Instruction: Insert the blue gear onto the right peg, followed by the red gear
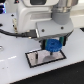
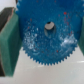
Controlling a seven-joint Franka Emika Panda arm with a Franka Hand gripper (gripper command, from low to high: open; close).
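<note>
The blue gear (image 1: 53, 46) hangs between the fingers of my gripper (image 1: 53, 48), just above the far right part of the grey plate with a black rim (image 1: 36, 60). My gripper is shut on the gear. Seen from the wrist, the blue gear (image 2: 47, 35) fills most of the frame with its small centre hole showing, and a green finger pad (image 2: 9, 44) presses against one toothed edge. The right peg is too small to make out and may be hidden under the gear. The red gear is out of view.
The plate lies on a white table (image 1: 15, 72). Dark cables (image 1: 17, 34) run along the arm on the exterior view's left. A whitish background stands behind the robot.
</note>
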